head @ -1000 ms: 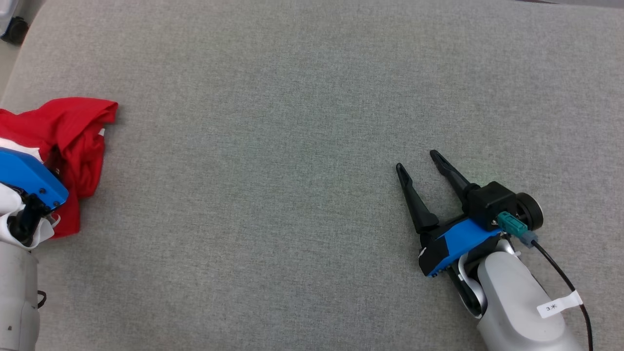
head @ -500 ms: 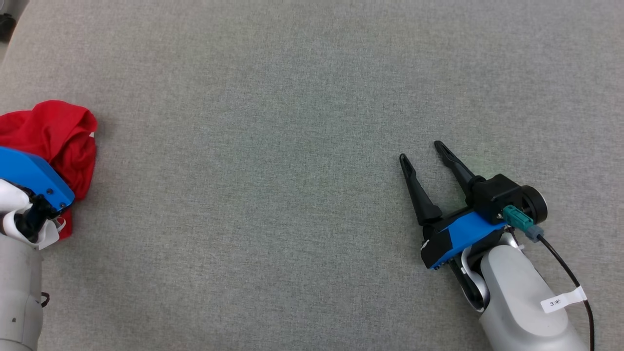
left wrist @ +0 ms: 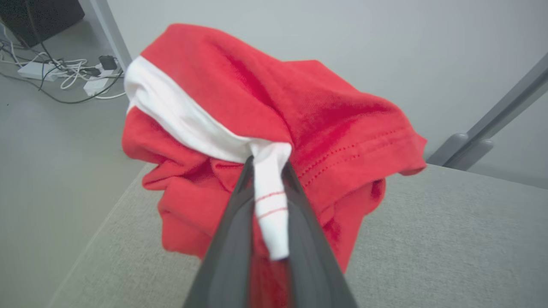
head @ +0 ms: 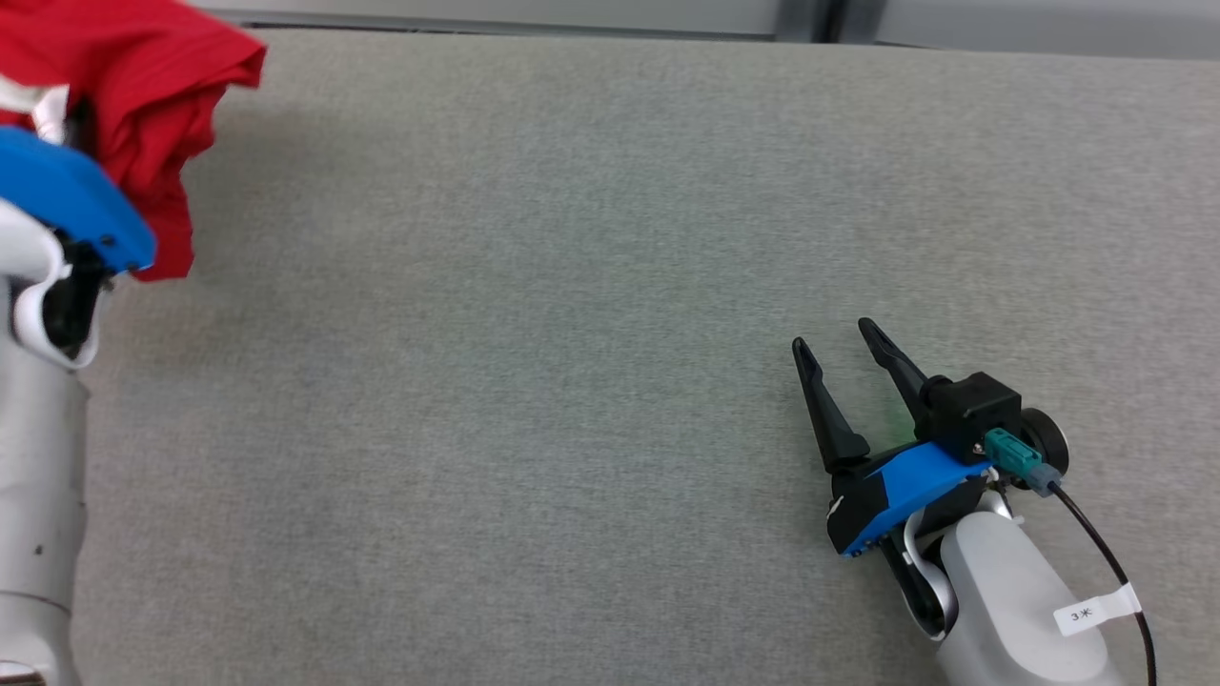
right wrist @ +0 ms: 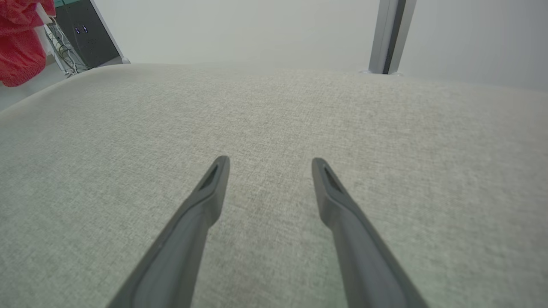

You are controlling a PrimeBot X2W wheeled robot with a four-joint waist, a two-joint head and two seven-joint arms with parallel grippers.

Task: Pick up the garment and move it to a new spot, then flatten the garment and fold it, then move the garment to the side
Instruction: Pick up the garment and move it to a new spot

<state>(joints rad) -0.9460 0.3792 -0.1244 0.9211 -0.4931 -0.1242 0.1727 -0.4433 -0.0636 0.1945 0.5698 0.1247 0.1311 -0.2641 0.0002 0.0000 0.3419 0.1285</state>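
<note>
1. The left gripper [left wrist: 267,164] is closed narrow on the garment [left wrist: 325,115]. Its two dark fingers [left wrist: 231,239] pinch a white strip of the cloth between them, in the middle of the left wrist view.
2. The garment is red with a white band [left wrist: 180,115]. It is gathered in a loose bundle, not spread.
3. In the head view the garment [head: 143,86] is in the upper left corner of the frame, beside the blue body of the left arm. One lobe of it hangs toward the bottom of the frame.
4. In the left wrist view the white band runs from the upper left of the frame down to the fingertips. A stitched hem points to the right of the frame. The bundle is wider from left to right than it is tall, but a clear long axis cannot be told.
5. The bundle seems to hang free above the left edge of the gray padded surface [head: 572,286].
6. The right gripper [head: 832,333] is at the lower right of the head view. Its fingers stand wide apart and hold nothing. They point to the upper left of the frame, low over the surface.
7. The two grippers are well apart.
</note>
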